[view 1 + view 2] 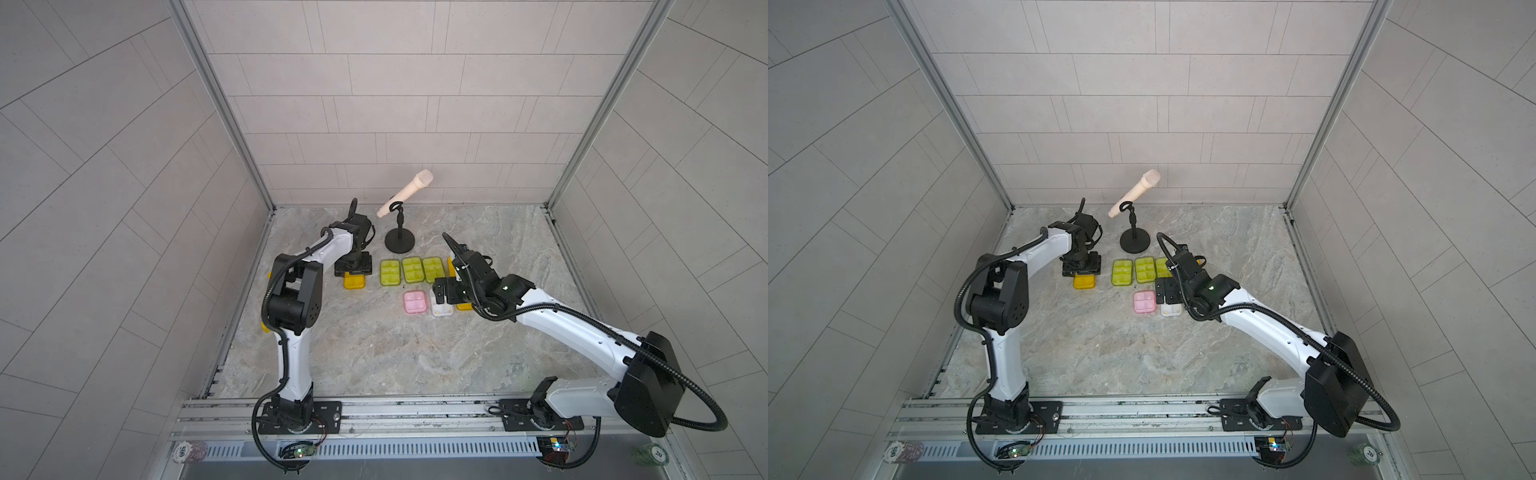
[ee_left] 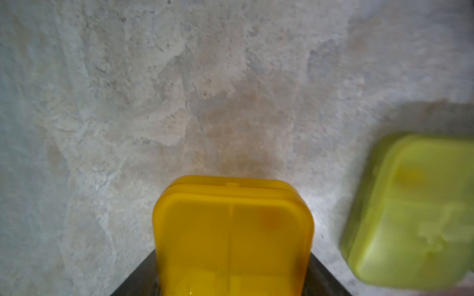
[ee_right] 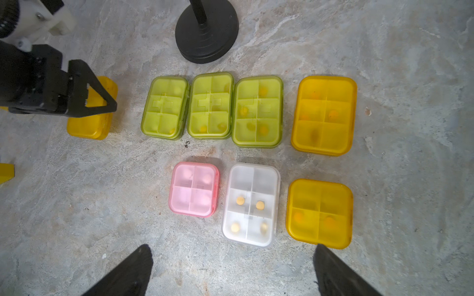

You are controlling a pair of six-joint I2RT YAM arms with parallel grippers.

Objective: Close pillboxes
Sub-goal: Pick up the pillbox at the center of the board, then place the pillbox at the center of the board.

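Marble top [image 3: 77, 205]: 8 translucent pillboxes [image 3: 259, 112], all shut.

The left arm [image 1: 291, 316] rises from the desk's near edge and bends toward the far left. Its wrist points straight down, and the left end effector [image 1: 353, 272] sits low, jaws pressed against both sides of a yellow pillbox [image 2: 232, 230]. The right arm [image 1: 582, 332] stretches low toward the middle. The right end effector [image 1: 445, 293] hangs above the desk, jaws spread wide.

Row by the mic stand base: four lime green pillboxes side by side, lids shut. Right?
Not four: three lime green pillboxes sit side by side by the mic stand base, lids shut. The right wrist view shows it.
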